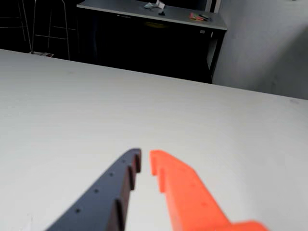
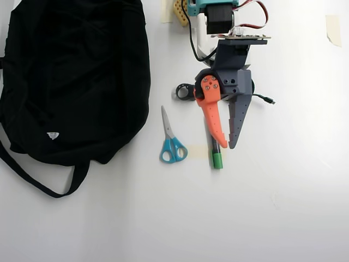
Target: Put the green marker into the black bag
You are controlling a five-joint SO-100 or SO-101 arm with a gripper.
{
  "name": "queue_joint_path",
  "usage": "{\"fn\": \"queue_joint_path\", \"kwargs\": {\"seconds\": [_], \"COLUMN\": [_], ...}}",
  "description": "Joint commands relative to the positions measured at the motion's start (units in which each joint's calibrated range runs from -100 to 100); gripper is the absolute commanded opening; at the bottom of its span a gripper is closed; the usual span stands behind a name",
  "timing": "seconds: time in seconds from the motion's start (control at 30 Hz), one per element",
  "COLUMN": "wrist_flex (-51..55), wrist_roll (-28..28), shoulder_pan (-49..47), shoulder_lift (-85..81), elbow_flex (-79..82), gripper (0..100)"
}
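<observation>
The green marker [image 2: 216,159] lies on the white table in the overhead view. Its green end shows, and most of its black barrel is hidden under my orange finger. My gripper [image 2: 227,146] hovers over it, pointing toward the bottom of that view, with the jaws almost together and nothing between them. In the wrist view the gripper [image 1: 145,159] shows only bare table beyond its tips, and the marker is out of view. The black bag [image 2: 71,76] lies at the far left of the overhead view, well apart from the gripper, with its strap [image 2: 32,180] trailing below.
Teal-handled scissors [image 2: 173,148] lie between the bag and the marker. A coiled black cable [image 2: 184,91] sits by the arm's base. A tape scrap [image 2: 331,28] is at the upper right. A dark desk [image 1: 144,29] stands beyond the table in the wrist view.
</observation>
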Motion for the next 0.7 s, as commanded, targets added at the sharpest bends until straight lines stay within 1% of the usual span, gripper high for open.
{"fn": "queue_joint_path", "kwargs": {"seconds": [0.0,0.13,0.4,0.47,0.5,0.57,0.63,0.67], "wrist_flex": [-1.48,-1.39,-0.36,3.17,8.77,14.80,19.97,24.45], "wrist_roll": [0.29,0.29,-0.92,-3.91,-7.53,-8.73,-8.73,-8.63], "shoulder_pan": [0.30,0.60,0.68,1.13,1.72,1.87,1.35,0.75], "shoulder_lift": [-1.12,-1.78,-1.78,-1.78,-1.78,-1.53,-1.70,-1.78], "elbow_flex": [-2.50,0.01,-0.71,-0.98,-1.79,-2.95,-4.12,-5.38], "gripper": [3,3,3,2,2,3,3,3]}}
